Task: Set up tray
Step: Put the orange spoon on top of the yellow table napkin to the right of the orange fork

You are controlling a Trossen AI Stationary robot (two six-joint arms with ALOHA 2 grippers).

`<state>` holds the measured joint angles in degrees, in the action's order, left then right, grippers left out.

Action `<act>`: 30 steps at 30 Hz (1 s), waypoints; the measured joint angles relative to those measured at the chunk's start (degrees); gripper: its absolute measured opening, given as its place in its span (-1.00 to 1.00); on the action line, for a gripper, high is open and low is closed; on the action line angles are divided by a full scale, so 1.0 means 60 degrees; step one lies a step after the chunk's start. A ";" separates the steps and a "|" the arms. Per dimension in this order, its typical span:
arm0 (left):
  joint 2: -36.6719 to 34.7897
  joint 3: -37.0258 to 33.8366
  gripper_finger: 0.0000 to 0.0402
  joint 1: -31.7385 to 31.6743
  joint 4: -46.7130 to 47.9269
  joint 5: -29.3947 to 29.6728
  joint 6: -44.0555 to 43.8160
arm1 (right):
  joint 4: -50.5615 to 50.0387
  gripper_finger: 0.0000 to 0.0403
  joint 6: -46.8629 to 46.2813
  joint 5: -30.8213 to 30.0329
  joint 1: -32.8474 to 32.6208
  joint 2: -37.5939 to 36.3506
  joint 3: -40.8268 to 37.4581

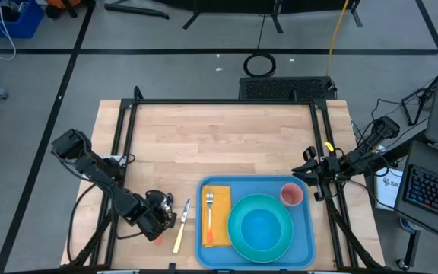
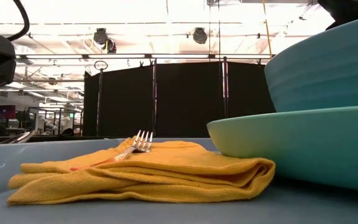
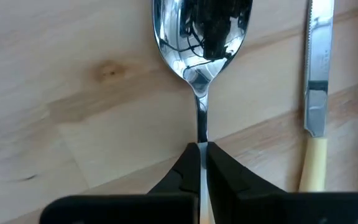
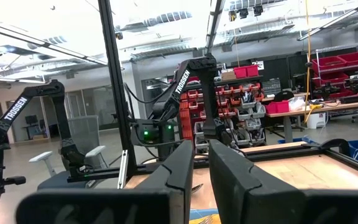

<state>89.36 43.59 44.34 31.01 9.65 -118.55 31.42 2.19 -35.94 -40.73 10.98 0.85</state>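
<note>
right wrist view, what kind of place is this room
Likely a robotics lab or workshop: another Trossen-marked arm stands on the table, shelves of red parts bins line the back, and workbenches sit under open-ceiling lights.

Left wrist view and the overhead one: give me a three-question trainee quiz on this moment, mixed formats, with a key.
1. True or false: the left gripper is shut on the handle of the spoon.
2. Multiple choice: where does the fork lie?
A. in the bowl
B. on the yellow napkin
C. on the bare table beside the knife
3. Short answer: which item lies on the table just outside the tray, next to the spoon?

Key
1. True; its fingers pinch the thin handle just below the spoon's bowl.
2. B; the napkin sits on the tray, left of the bowl.
3. The knife, with a pale handle. The pink cup is on the tray, and the right gripper waits by the tray's far right corner.
</note>
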 joint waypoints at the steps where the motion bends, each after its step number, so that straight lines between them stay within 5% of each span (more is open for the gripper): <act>1: 0.0000 0.0000 -0.96 -0.0067 -0.0065 -0.0008 0.0016 | -0.0002 -0.79 -0.0002 0.0000 0.0000 0.0000 0.0001; 18: -0.0011 0.0806 -0.96 -0.1318 -0.0148 0.0232 0.0066 | 0.0000 -0.79 0.0001 0.0000 0.0000 0.0003 0.0001; 30: -0.0015 0.1323 -0.96 -0.2547 -0.0173 0.0062 0.1367 | 0.0000 -0.79 0.0001 0.0000 0.0003 0.0004 0.0001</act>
<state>89.27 51.53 29.06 29.98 10.02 -110.34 31.42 2.19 -35.94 -40.71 11.00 0.86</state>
